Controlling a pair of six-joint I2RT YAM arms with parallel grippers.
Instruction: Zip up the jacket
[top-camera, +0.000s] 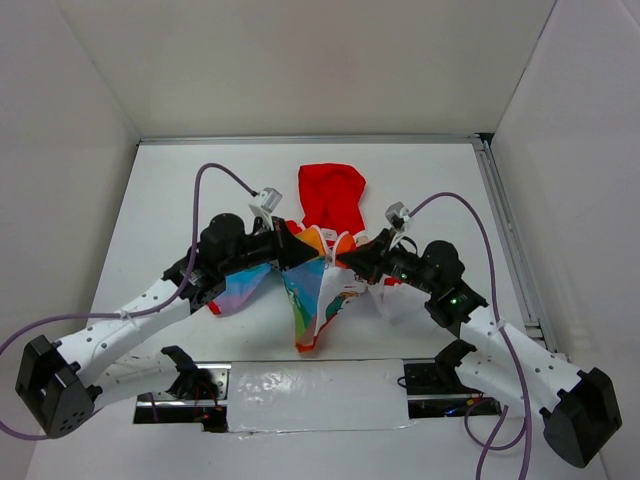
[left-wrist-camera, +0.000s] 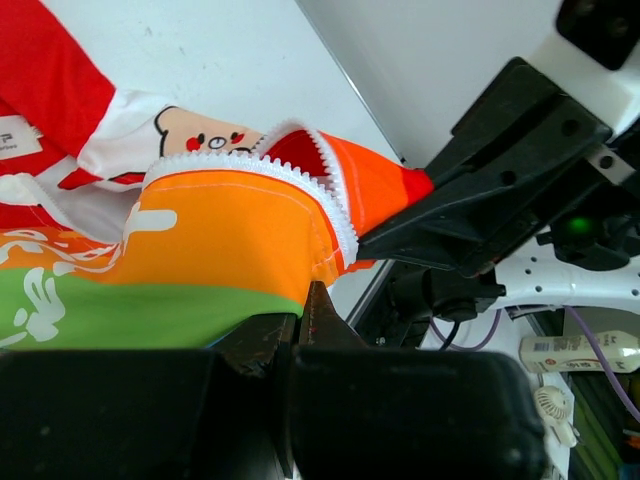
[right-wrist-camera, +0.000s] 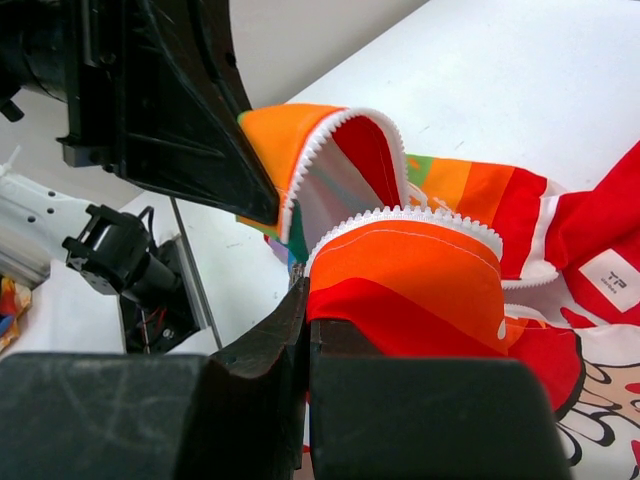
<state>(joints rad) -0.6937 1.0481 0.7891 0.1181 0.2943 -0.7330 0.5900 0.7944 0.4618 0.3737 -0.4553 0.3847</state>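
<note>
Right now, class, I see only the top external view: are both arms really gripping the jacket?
Observer: The left wrist view shows the left fingers shut on the jacket, on its orange stripe near the zipper teeth.
Operator: And the right?
Observer: The right wrist view shows the right fingers shut on red-orange fabric below another row of teeth.
Operator: Are the teeth joined?
Observer: No, in the right wrist view the two rows curve apart, unmeshed.

"TP" on wht label (right-wrist-camera: 612, 277), jacket (right-wrist-camera: 410, 270)
</note>
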